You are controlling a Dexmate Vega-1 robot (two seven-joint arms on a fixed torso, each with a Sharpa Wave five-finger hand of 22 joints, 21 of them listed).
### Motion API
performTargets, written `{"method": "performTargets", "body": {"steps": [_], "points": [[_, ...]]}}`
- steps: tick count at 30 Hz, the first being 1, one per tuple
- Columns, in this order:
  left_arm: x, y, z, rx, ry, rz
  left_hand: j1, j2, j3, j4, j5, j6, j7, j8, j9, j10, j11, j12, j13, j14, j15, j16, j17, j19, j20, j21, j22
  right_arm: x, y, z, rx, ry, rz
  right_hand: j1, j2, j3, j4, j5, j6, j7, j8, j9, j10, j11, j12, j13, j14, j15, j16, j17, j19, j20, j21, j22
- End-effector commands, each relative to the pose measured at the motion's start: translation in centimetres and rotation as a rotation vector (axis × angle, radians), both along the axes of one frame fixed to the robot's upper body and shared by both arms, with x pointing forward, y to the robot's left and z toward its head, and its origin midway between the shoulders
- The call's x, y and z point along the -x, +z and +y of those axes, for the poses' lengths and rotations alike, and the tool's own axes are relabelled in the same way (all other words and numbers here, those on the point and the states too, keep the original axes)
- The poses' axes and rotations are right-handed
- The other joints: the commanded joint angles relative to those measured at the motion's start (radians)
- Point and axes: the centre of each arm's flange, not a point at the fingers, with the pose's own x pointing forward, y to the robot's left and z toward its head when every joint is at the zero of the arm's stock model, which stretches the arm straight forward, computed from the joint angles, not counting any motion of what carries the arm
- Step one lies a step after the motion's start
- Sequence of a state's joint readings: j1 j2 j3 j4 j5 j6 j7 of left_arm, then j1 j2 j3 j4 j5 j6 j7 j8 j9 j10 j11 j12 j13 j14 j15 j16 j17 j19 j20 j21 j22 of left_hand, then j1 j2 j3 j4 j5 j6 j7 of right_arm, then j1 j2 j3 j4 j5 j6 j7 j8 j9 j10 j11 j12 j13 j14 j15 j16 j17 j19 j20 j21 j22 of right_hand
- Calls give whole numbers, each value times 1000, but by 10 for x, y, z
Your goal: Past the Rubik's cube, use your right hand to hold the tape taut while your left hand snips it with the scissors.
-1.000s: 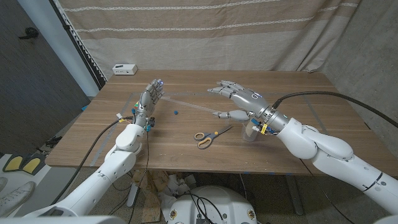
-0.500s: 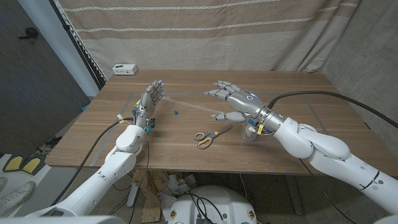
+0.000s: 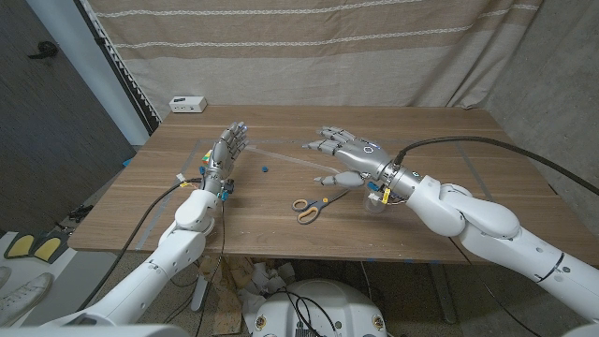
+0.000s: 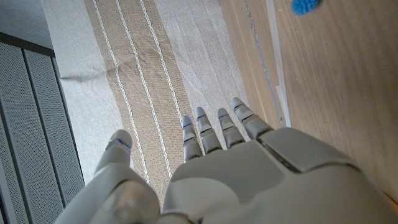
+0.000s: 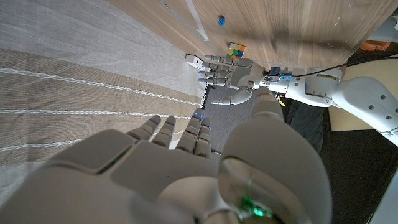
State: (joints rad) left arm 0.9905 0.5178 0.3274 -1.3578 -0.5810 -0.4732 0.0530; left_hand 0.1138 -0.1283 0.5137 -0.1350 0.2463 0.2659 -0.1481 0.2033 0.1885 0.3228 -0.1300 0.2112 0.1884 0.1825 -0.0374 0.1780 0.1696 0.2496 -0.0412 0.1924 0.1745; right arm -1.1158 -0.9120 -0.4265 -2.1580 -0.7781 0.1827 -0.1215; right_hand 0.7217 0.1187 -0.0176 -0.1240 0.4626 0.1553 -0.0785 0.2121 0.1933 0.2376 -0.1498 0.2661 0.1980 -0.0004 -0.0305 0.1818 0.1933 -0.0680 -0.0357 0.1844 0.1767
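Wooden table [image 3: 281, 225] with scissors [image 3: 315, 205], tape strip [image 3: 281, 156], Rubik's cube [image 3: 206, 158].

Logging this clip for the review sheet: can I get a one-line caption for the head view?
Both open hands, left hand and right hand, hover over the wooden table; the scissors lie untouched below the tape strip.

A: Even, soft light; faint shadows under the scissors [image 3: 318, 204] on the table [image 3: 281, 225].
B: Edges bow slightly (wide lens). Wrist views blur the nearest hand surfaces.
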Motion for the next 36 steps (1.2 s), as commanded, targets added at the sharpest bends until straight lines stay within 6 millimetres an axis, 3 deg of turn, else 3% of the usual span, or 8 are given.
{"method": "performTargets", "body": {"steps": [1, 7, 13, 19, 36], "points": [[1, -2, 1, -1, 3, 5, -9, 2, -2, 4, 1, 5, 1, 0, 5, 9, 0, 4, 6, -1, -128, 5, 6, -2, -87, 2, 4, -2, -3, 6, 43, -25, -8, 9, 2, -9, -3, 1, 6, 10, 3, 2, 5, 8, 8, 2, -6, -134, 6, 1, 4, -26, 8, 3], [3, -3, 2, 3, 5, 5, -12, 3, -3, 5, 1, 5, 0, 0, 5, 9, -3, 3, 6, -1, -128, 5, 6, -3, -87, 2, 4, -4, -5, 12, 83, -43, -8, 12, 3, -10, -4, 1, 10, 14, 5, 2, 12, 23, 11, 3, -10, -129, 6, 1, 6, -24, 10, 2], [4, -5, 2, 14, 12, 2, -15, 4, -5, 7, 1, -5, -4, -5, 5, 9, -4, 3, 6, -2, -128, 5, 6, -2, -87, 3, 4, -5, -4, 14, 103, -51, -3, 14, 4, -11, -3, 1, 11, 14, 5, 3, 17, 14, 14, 6, -10, -127, 7, 1, 8, -31, 11, 2], [5, -5, 3, 11, 12, -2, -18, 5, -7, 9, 1, -35, -2, -15, 4, 8, -2, 2, 6, -2, -128, 4, 5, -2, -88, 3, 4, -2, -4, 16, 111, -35, -4, 17, 7, -13, -2, 0, 33, 25, 13, 3, 50, 33, 32, 12, -6, -124, 10, 0, 8, -31, 11, 2], [10, -4, 6, 20, 20, -11, -19, 5, -9, 8, 2, -36, 2, -13, 4, 5, -1, 0, 6, -6, -129, 3, 5, -4, -88, 3, 4, -9, -4, 25, 176, -57, 19, 22, 8, -14, -1, 0, 45, 30, 16, 4, 62, 39, 42, 18, -4, -118, 10, -1, 8, -32, 11, 2]]}}
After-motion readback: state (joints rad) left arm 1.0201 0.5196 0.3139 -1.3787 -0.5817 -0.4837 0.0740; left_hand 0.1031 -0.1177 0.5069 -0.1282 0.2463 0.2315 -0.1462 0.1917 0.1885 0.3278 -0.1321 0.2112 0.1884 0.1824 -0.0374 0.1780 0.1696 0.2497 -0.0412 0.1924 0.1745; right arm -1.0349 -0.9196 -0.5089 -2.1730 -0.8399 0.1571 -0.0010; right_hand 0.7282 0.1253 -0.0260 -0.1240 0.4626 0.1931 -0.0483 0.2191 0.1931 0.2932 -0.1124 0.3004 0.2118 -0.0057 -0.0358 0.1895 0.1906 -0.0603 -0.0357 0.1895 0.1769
